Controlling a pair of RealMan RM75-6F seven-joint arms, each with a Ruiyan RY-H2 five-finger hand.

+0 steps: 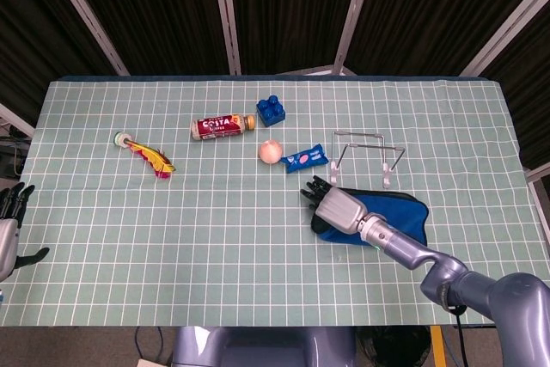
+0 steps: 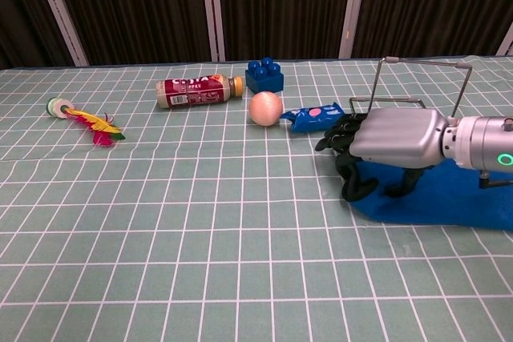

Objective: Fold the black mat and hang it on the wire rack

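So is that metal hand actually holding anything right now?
Cannot tell. The right hand rests at the left edge of the mat, fingers curled down; the left hand holds nothing.
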